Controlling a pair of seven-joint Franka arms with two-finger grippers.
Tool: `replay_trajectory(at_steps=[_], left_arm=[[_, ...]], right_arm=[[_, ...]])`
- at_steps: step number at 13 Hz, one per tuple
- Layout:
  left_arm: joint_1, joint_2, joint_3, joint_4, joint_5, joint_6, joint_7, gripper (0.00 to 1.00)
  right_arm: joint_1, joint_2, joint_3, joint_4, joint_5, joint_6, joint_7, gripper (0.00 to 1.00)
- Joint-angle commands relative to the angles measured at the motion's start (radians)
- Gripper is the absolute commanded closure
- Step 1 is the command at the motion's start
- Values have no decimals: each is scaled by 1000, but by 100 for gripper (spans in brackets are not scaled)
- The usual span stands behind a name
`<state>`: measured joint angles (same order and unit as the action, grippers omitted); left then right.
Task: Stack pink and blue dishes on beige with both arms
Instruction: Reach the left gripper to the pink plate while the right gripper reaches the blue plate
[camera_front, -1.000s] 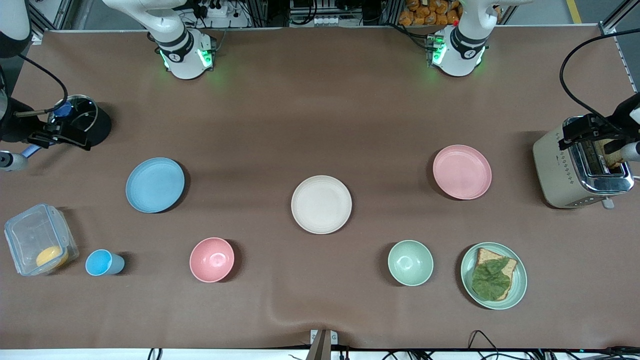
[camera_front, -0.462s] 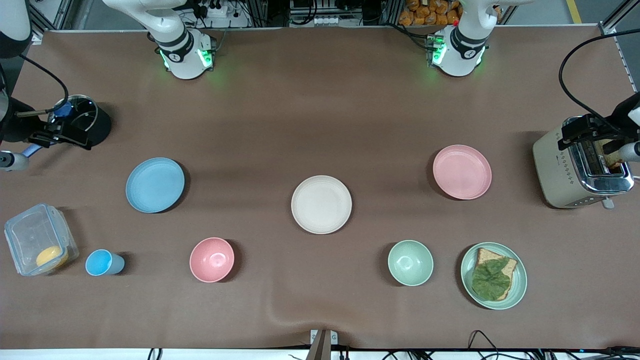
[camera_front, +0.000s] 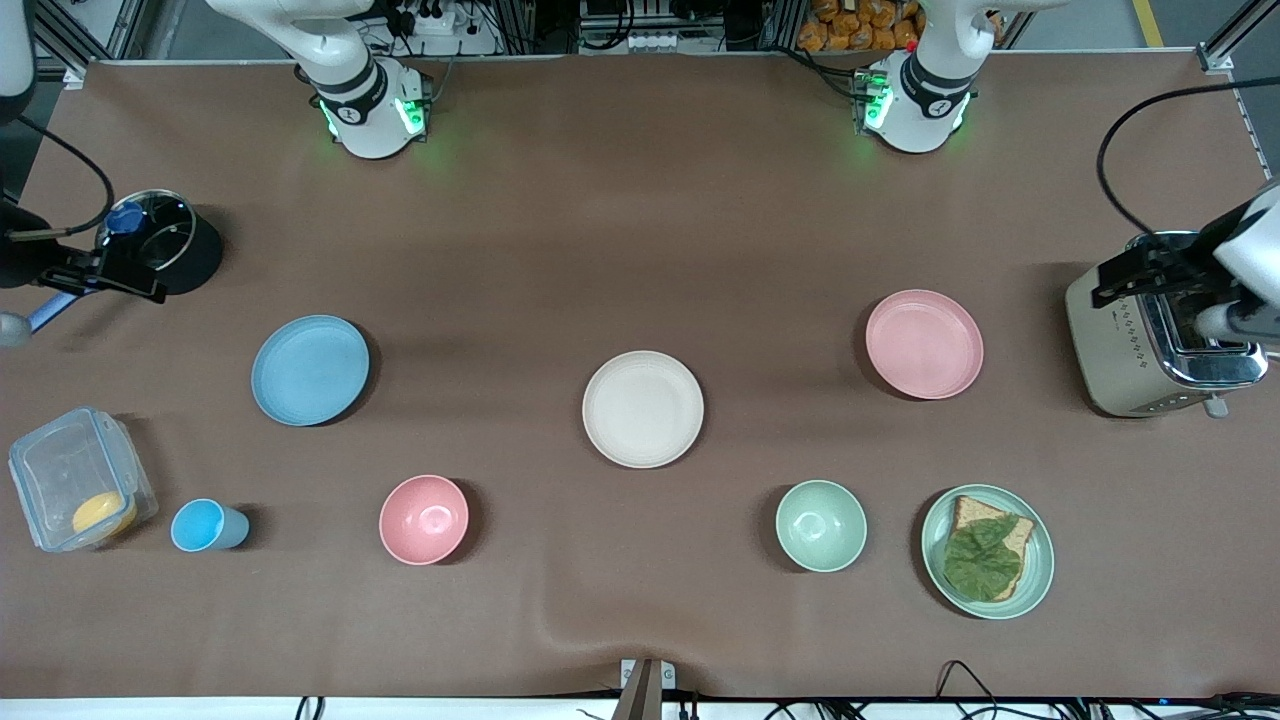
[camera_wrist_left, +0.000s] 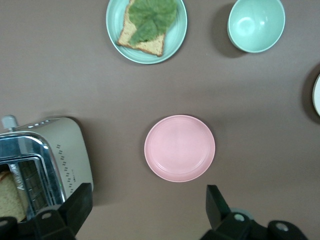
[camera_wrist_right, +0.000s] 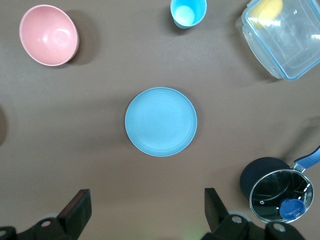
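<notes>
The beige plate (camera_front: 643, 409) lies bare at the table's middle. The pale pink plate (camera_front: 924, 344) lies toward the left arm's end, the light blue plate (camera_front: 310, 370) toward the right arm's end. My left gripper (camera_front: 1140, 270) hangs high over the toaster (camera_front: 1150, 340); in its wrist view the left gripper (camera_wrist_left: 147, 207) is open and empty, the pink plate (camera_wrist_left: 180, 148) apart from it on the table below. My right gripper (camera_front: 100, 275) hangs over the black pot (camera_front: 185, 250). Seen from its wrist, the right gripper (camera_wrist_right: 147, 210) is open and empty, above and beside the blue plate (camera_wrist_right: 161, 121).
Nearer the front camera stand a pink bowl (camera_front: 424, 519), a blue cup (camera_front: 205, 526), a clear lidded box (camera_front: 80, 478), a green bowl (camera_front: 821, 525) and a green plate with bread and a leaf (camera_front: 988, 550).
Both arms have shifted a little at the table's ends: the left gripper slid slightly toward the table's middle over the toaster, the right one toward the table's edge. No plate has moved.
</notes>
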<state>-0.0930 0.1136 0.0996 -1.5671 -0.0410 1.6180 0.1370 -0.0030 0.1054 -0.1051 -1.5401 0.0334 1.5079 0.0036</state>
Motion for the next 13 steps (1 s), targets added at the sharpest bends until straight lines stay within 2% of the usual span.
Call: replay_trajectory(at_steps=[1, 3, 5, 8, 10, 12, 13], left_arm=[[-19, 95, -3, 13, -14, -3, -8, 0], [-63, 188, 0, 13, -11, 3, -11, 0], [-73, 257, 0, 9, -13, 20, -14, 0], [-56, 319, -3, -39, -20, 23, -14, 0], [-42, 313, 0, -138, -30, 106, -14, 0], [-5, 284, 0, -294, -30, 280, -14, 0], [19, 282, -3, -344, -30, 346, -14, 0]], right_arm=[[-55, 87, 5, 6, 23, -3, -222, 0], [-135, 166, 5, 0, 32, -17, -344, 0], [-181, 245, 7, -2, 46, 11, -347, 0], [-215, 310, 7, -113, 94, 171, -408, 0], [-221, 341, 7, -199, 144, 286, -477, 0], [-227, 396, 10, -215, 161, 337, -510, 0], [-232, 434, 8, -215, 207, 363, -546, 0]])
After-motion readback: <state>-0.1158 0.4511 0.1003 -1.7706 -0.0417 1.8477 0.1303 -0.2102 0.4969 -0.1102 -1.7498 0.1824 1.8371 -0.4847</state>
